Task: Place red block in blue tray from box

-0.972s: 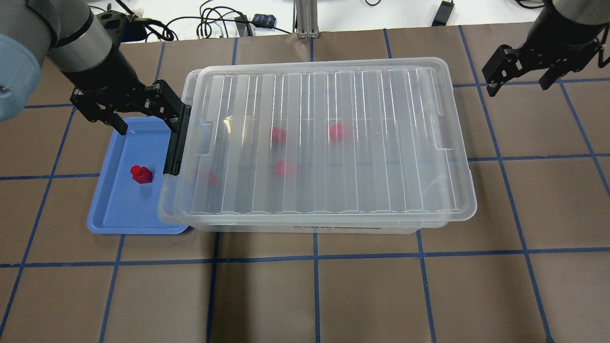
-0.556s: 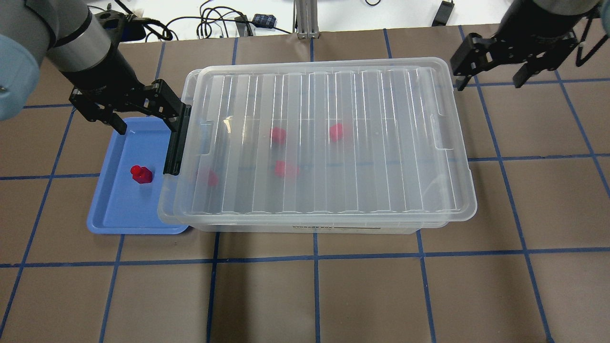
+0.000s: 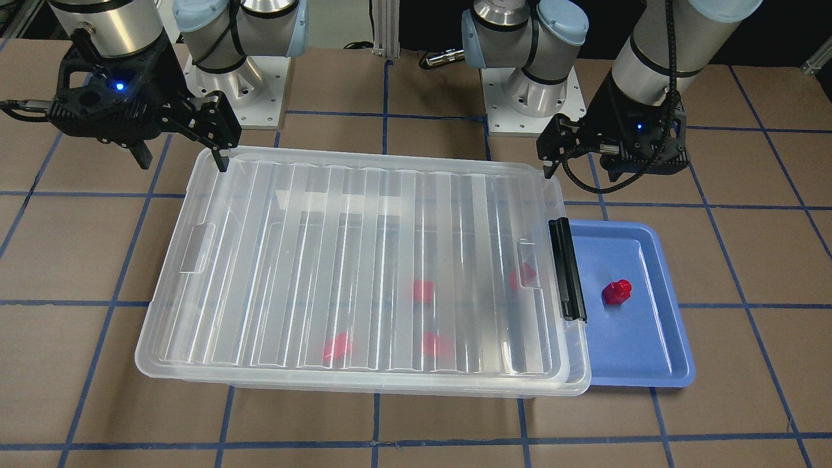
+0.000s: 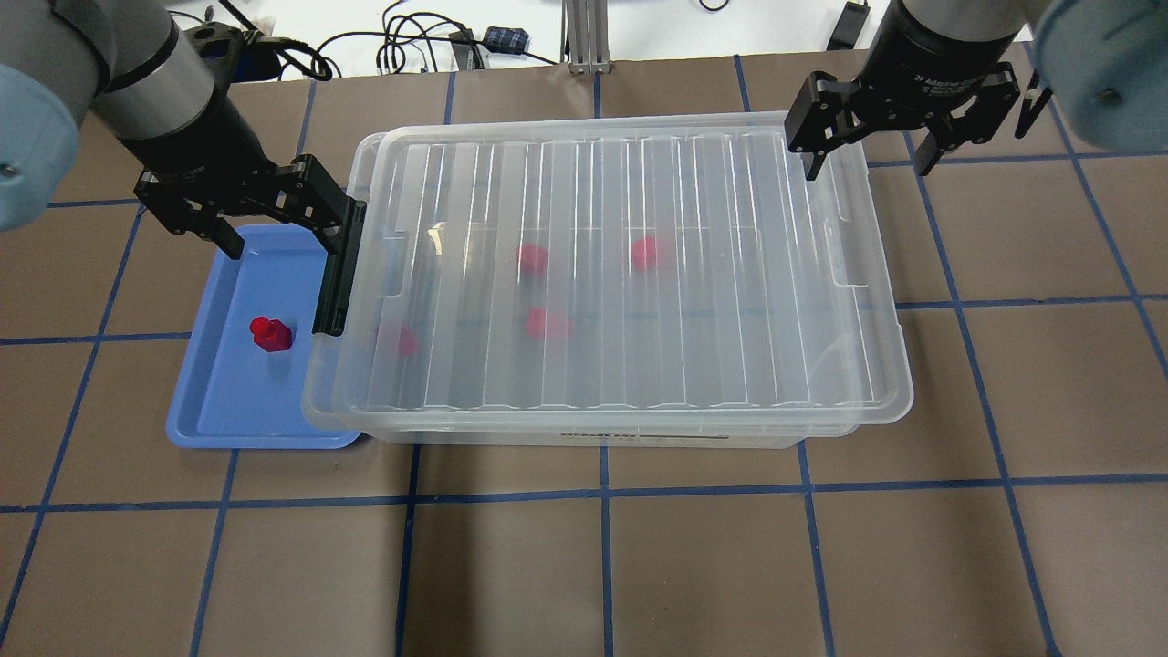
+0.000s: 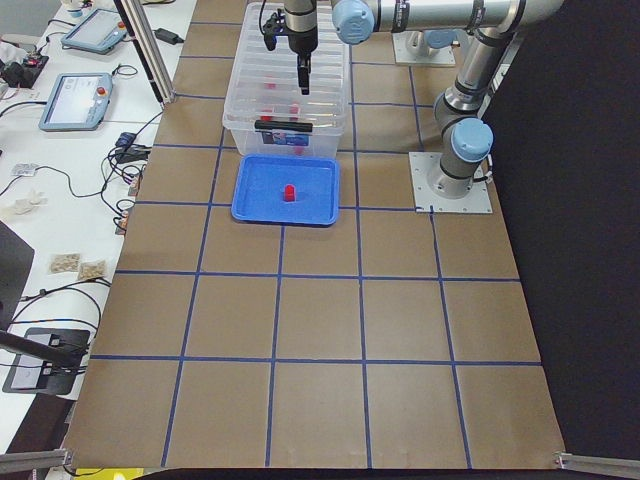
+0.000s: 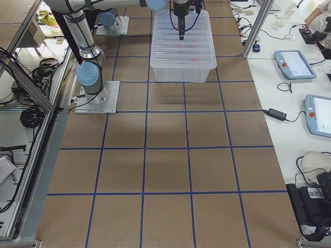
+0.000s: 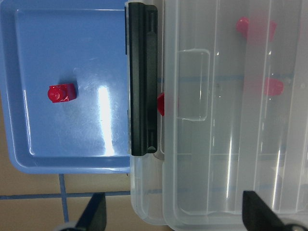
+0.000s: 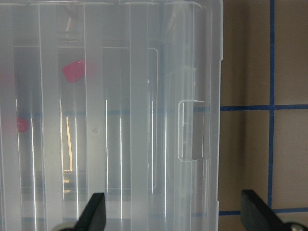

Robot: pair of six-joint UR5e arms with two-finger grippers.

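The red block (image 4: 271, 335) lies in the blue tray (image 4: 237, 401), also in the front view (image 3: 617, 291) and the left wrist view (image 7: 62, 92). The tray touches the left end of the box (image 4: 730, 319), whose ribbed lid is on, with the black latch (image 4: 338, 274) at that end. Several blurred red pieces (image 4: 547, 323) show through the lid. My left gripper (image 4: 283, 239) is open and empty above the box's left end. My right gripper (image 4: 867, 167) is open and empty, above the box's right edge (image 8: 211, 29).
Cables and small devices (image 4: 411, 41) and an aluminium post (image 4: 581, 36) lie beyond the table's far edge. The two arm bases (image 3: 234, 97) stand on the near side of the box. Brown table with a blue tape grid (image 4: 602, 493) lies in front of the box.
My right arm has moved left, from beyond the box's right end to over its right edge. The left arm, the block and the box have not moved.
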